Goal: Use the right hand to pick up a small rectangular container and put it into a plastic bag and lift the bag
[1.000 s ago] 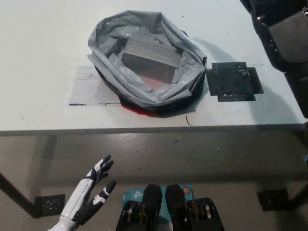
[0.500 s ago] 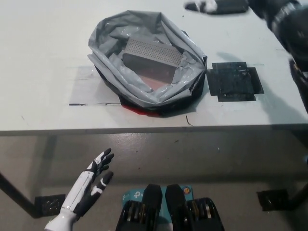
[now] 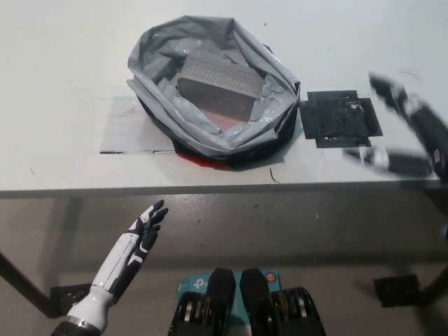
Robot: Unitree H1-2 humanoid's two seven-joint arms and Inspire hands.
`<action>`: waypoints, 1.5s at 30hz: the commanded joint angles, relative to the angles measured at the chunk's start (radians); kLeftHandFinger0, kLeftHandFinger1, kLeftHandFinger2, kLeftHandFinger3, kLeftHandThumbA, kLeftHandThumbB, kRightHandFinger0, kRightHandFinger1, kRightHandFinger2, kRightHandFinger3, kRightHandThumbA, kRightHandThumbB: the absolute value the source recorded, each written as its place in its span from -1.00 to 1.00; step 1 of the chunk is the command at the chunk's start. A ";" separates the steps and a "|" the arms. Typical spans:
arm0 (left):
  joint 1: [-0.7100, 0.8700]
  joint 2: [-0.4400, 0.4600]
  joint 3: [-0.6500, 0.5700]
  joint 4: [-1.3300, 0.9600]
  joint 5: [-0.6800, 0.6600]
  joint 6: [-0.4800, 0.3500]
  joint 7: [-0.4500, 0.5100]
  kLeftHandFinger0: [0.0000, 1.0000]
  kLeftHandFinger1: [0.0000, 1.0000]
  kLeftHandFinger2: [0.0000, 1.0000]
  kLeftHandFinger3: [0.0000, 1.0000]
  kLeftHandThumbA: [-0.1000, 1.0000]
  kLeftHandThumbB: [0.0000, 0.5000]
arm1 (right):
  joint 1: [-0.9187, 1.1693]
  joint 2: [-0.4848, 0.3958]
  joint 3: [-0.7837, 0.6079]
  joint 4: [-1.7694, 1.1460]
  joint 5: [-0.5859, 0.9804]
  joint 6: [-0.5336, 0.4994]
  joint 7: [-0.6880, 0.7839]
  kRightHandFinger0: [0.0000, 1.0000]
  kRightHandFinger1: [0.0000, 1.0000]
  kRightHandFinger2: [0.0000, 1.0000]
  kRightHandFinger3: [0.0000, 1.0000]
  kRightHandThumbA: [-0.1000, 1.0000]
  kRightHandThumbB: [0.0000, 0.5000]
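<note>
Now the right hand (image 3: pixel 409 133), blurred and spread empty, has swung down to the counter's (image 3: pixel 63 84) 4 o'clock edge, leaving the container (image 3: pixel 220 82) inside the bag (image 3: pixel 157 52), which still awaits lifting.

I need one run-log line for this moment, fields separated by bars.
small grey perforated rectangular container: inside grey plastic bag | bag: on white table, not lifted | right hand: blurred, apart from bag | left hand: open, below table edge
</note>
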 commanded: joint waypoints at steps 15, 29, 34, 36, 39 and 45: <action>0.003 0.030 0.042 0.013 -0.052 -0.079 -0.001 1.00 1.00 1.00 1.00 1.00 1.00 | 0.554 0.225 -0.045 -0.266 -0.091 -0.596 -0.147 1.00 1.00 1.00 1.00 1.00 0.32; -0.001 -0.005 0.059 0.007 -0.029 -0.092 0.045 1.00 1.00 1.00 1.00 1.00 1.00 | 0.533 0.277 -0.024 0.158 -0.120 -0.736 -0.191 1.00 1.00 1.00 1.00 1.00 0.18; 0.012 -0.002 0.073 0.086 -0.025 -0.128 0.055 1.00 1.00 1.00 1.00 1.00 1.00 | 0.495 0.270 -0.018 0.240 -0.116 -0.735 -0.180 1.00 1.00 1.00 1.00 1.00 0.23; 0.013 0.014 0.080 0.110 -0.023 -0.148 0.053 1.00 1.00 1.00 1.00 1.00 1.00 | 0.474 0.271 -0.011 0.273 -0.119 -0.734 -0.177 1.00 1.00 1.00 1.00 1.00 0.32; 0.020 0.022 0.084 0.110 -0.026 -0.147 0.046 1.00 1.00 1.00 1.00 1.00 1.00 | 0.471 0.279 -0.004 0.302 -0.128 -0.748 -0.186 1.00 1.00 1.00 1.00 1.00 0.35; 0.034 0.022 0.083 0.122 -0.025 -0.151 0.035 1.00 1.00 1.00 1.00 1.00 1.00 | 0.491 0.281 0.013 0.308 -0.147 -0.752 -0.191 1.00 1.00 1.00 1.00 1.00 0.34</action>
